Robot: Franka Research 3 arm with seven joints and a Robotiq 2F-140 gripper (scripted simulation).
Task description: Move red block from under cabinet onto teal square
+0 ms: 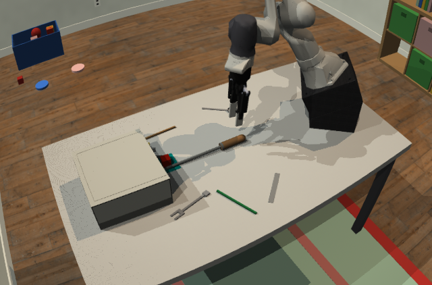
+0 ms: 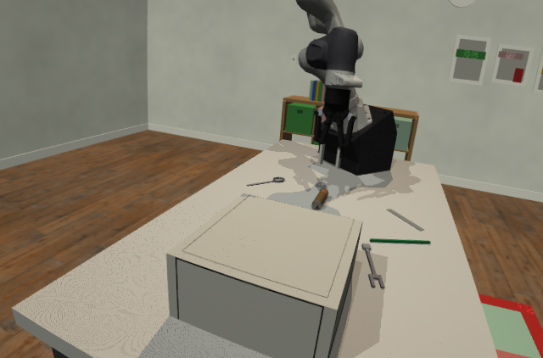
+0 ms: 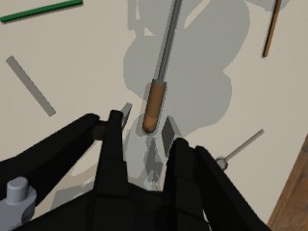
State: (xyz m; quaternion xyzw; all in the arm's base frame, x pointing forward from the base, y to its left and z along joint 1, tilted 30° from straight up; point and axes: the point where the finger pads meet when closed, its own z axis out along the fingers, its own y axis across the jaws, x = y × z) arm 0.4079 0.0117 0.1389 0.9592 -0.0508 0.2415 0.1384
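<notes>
Red block [image 1: 165,159] sits at the mouth of the cabinet [image 1: 118,166], hard against its front edge and on the teal square [image 1: 175,167], whose visible part is only a narrow strip beside the cabinet. Whether the block lies fully inside the square cannot be told from here. A long rod [image 1: 198,155] lies with its far end at the block and its handle [image 1: 231,141] toward the arm.

The tool [image 1: 239,119] hangs above the counter [image 1: 314,184], just past the handle's end, its fingers partly apart with nothing between them. The dragging step looks about finished; the next move calls for checking the block's placement and, if it falls short, regripping the handle for a small pull.

The block is a small matte cube, the rod a thin grey metal shaft, its handle a rounded brown wooden cylinder, and the cabinet a plain pale box.
</notes>
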